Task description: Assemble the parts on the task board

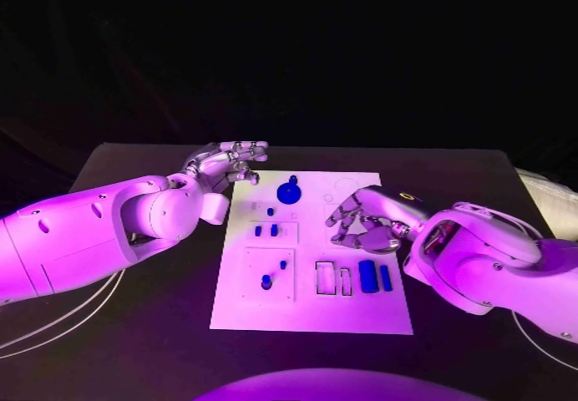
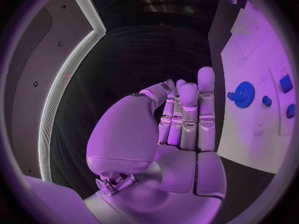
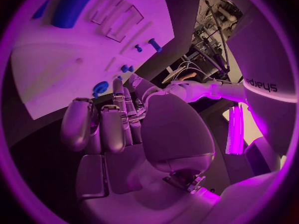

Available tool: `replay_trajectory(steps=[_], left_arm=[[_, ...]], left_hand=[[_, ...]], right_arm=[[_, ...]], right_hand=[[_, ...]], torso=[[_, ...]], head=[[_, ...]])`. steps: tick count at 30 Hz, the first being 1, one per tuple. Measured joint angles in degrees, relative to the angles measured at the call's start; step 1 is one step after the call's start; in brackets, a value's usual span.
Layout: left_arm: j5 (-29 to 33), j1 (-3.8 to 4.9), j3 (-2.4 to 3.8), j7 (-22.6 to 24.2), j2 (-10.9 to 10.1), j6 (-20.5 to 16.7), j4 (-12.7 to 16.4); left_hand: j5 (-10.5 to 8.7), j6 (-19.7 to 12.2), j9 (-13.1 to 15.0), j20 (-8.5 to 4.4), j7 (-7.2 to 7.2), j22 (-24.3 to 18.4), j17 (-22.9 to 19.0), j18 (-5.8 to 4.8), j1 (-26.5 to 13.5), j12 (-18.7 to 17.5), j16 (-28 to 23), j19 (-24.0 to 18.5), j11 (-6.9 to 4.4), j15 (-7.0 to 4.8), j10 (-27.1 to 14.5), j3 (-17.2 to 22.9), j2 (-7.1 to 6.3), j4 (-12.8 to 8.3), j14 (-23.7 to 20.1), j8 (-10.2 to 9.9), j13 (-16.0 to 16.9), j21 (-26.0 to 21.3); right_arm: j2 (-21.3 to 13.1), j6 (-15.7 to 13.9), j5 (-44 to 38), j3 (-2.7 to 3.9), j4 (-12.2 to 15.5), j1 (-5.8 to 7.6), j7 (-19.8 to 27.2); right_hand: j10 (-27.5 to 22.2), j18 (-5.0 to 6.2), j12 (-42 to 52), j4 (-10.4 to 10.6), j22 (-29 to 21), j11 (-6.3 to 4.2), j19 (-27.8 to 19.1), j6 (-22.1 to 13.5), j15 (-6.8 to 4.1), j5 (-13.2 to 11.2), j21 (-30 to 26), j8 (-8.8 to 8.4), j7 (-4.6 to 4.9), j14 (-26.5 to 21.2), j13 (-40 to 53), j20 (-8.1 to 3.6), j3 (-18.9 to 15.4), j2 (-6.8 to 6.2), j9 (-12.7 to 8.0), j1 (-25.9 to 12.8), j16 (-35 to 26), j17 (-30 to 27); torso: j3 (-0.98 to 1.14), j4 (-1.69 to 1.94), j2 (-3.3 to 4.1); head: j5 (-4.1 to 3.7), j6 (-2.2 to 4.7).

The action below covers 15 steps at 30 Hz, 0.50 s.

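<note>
The white task board (image 1: 311,311) lies in the middle of the black table. A blue gear (image 1: 289,193) stands near its far edge, and the left wrist view shows the same gear (image 2: 243,94). Two small blue blocks (image 1: 265,229) sit below it. Two blue pegs (image 1: 266,283) stand in the near left panel. Two long blue bars (image 1: 375,276) lie at the near right. My left hand (image 1: 229,163) hovers off the board's far left corner, fingers straight and holding nothing (image 2: 184,119). My right hand (image 1: 362,222) hangs over the board's right middle, fingers loosely bent and apart, with nothing in them (image 3: 115,127).
Empty rectangular slots (image 1: 325,277) lie beside the long bars. Pale cables (image 1: 60,322) curve across the table at the near left. A white cloth-like thing (image 1: 548,192) sits at the table's right edge. My left arm (image 3: 199,90) shows past the right hand's fingers.
</note>
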Motion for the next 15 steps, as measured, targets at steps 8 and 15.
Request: replay_trajectory(steps=[8,15], left_arm=[[0.0,-0.05,-0.02,-0.06,-0.09,0.02,0.01],[-0.01,-0.27,-0.03,-0.07,0.1,0.11,-0.08]], left_hand=[[0.0,0.0,0.0,0.0,0.0,0.0,0.0,0.0,0.0,0.0,0.0,0.0,0.0,0.0,0.0,0.0,0.0,0.0,0.0,0.0,0.0,0.0],[0.0,0.0,0.0,0.0,0.0,0.01,0.01,0.0,0.0,0.0,0.0,0.0,0.0,0.0,0.0,0.0,0.0,0.0,0.0,0.0,-0.01,0.0]], right_arm=[[-8.16,-0.06,7.24,-1.57,1.65,0.38,-5.17],[-9.98,1.76,5.76,-2.7,2.03,-0.92,-10.95]], right_hand=[[10.18,-1.82,27.05,5.1,8.65,-3.96,2.91,2.66,-2.34,4.33,5.82,2.66,-2.67,-0.02,28.23,-2.51,-7.52,-0.96,1.29,-5.76,5.33,5.81],[10.29,-1.82,52.0,9.73,11.45,-4.07,2.91,2.09,-2.33,5.67,7.4,4.62,-2.96,-0.02,57.4,-2.51,-14.01,0.56,3.03,-7.28,7.56,5.81]], torso=[[0.0,-0.74,-0.08],[0.18,-1.64,-0.12]], head=[[-1.61,0.96],[-1.97,1.29]])
